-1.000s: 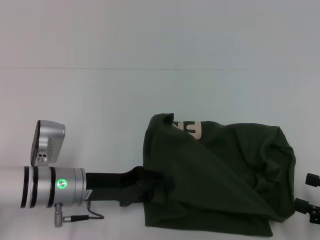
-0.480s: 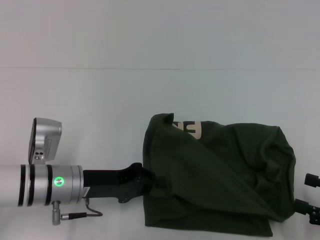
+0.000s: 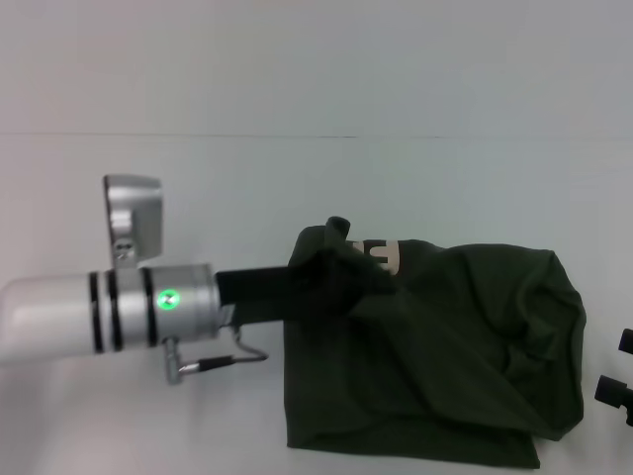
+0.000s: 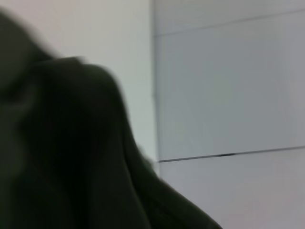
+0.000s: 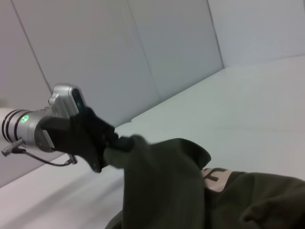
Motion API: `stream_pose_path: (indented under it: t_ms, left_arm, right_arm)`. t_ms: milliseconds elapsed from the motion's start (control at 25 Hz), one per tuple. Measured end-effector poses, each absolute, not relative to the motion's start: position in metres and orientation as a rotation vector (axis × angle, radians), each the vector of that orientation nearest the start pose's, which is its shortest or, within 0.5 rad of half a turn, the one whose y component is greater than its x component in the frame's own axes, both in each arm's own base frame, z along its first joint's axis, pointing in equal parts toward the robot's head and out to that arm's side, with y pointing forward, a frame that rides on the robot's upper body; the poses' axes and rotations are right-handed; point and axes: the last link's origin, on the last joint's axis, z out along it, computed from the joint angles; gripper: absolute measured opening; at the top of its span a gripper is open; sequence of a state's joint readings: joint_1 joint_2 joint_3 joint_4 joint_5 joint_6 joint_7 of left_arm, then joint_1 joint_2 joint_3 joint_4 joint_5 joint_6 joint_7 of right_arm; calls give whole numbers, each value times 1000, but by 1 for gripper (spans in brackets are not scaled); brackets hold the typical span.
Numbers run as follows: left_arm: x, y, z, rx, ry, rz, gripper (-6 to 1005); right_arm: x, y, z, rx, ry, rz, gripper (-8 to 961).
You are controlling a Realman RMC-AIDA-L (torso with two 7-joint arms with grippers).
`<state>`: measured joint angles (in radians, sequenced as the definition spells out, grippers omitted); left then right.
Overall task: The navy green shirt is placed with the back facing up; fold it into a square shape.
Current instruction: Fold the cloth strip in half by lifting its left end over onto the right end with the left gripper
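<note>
The navy green shirt [image 3: 445, 356] lies crumpled on the white table at the right, with cream lettering [image 3: 382, 255] showing near its far edge. My left gripper [image 3: 341, 269] reaches in from the left, shut on a raised fold of the shirt's left side. In the right wrist view the left gripper [image 5: 118, 142] pinches that fold of the shirt [image 5: 167, 191] above the table. Dark cloth [image 4: 57, 157] fills much of the left wrist view. Only a small part of my right gripper [image 3: 615, 388] shows at the right edge, beside the shirt.
The white table [image 3: 198, 188] stretches left of and behind the shirt. A pale wall [image 3: 316, 59] stands behind its far edge.
My left arm has swung away from me and to the right, and its gripper has closed on a fold of the shirt's left side. The right gripper has barely shifted.
</note>
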<state>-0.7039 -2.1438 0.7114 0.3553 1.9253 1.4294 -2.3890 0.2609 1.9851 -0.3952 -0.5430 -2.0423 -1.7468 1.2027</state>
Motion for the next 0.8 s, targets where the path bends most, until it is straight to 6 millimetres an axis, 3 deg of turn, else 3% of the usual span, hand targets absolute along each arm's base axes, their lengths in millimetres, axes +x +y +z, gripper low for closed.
stream_pose_path:
  t_ms: [280, 800]
  left_arm:
    - [-161, 360, -91, 2057, 1857, 963, 35]
    - [-130, 379, -117, 2122, 1849, 1116, 36]
  right_arm:
    - [359, 232, 54, -2401, 820, 837, 947]
    - [361, 230, 54, -2363, 831, 853, 946]
